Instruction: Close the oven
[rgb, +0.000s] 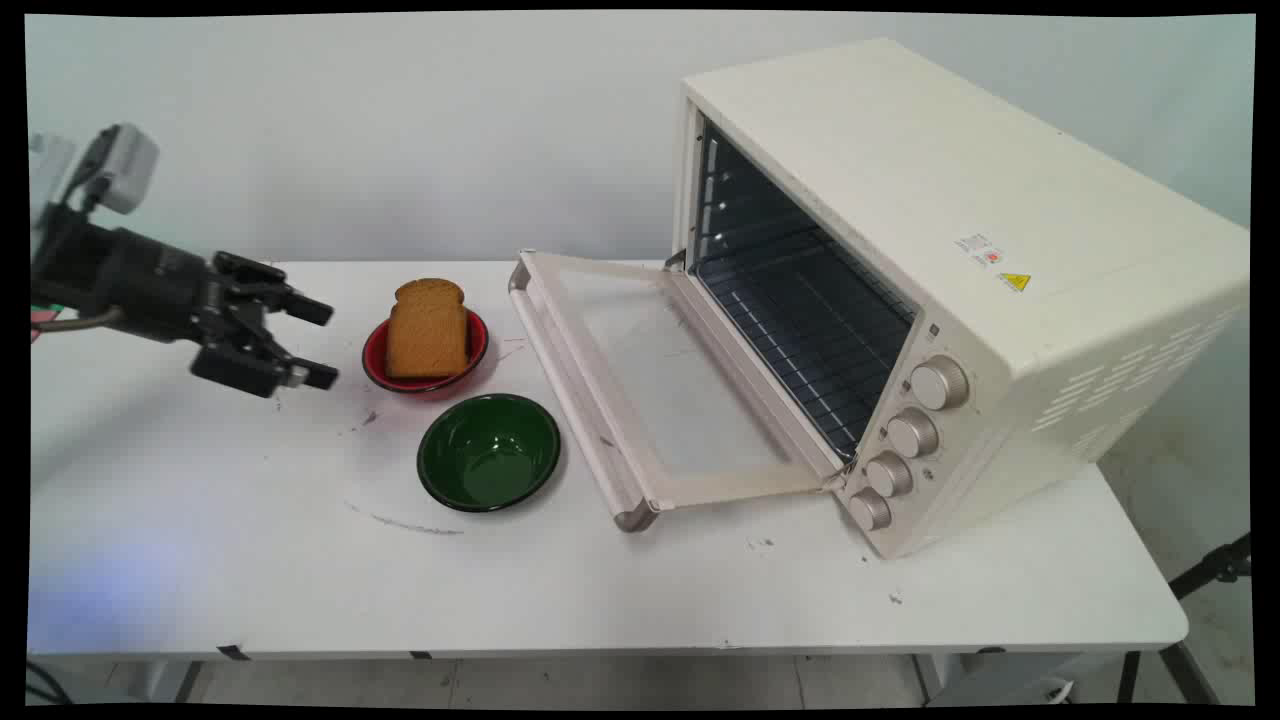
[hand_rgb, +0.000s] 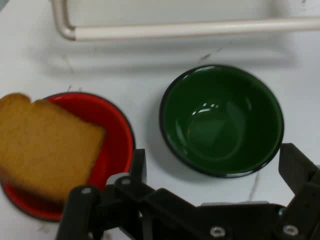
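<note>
We find the gripper (rgb: 320, 343) raised above the left part of the table (rgb: 600, 590), its two fingers spread apart with nothing between them. It points toward the right, and hangs just left of the red bowl (rgb: 375, 365). It touches neither bowl.

The red bowl holds a slice of bread (rgb: 428, 330), brown, leaning up on its edge so that it stands well above the rim. In the hand view the bread (hand_rgb: 45, 145) covers most of the red bowl (hand_rgb: 117, 135), and the bowl sits beside the gripper's (hand_rgb: 212, 170) left finger (hand_rgb: 137, 165).

Just near and right of the red bowl stands a green bowl (rgb: 488, 452), dark inside with a black rim. We see nothing in it. The two bowls are close, but their rims do not touch. In the hand view the green bowl (hand_rgb: 222, 120) lies between and beyond the two fingers.

To the right of both bowls is a cream toaster oven (rgb: 960, 220), set at an angle on the table. Its door (rgb: 640, 390) is folded all the way down and lies flat toward the bowls, with the handle (rgb: 570, 390) at its left edge, near the green bowl. A wire rack (rgb: 800, 330) shows inside the dark cavity. Four knobs (rgb: 905, 440) run down the oven's near front panel.

Behind the table is a plain pale wall (rgb: 400, 130).
</note>
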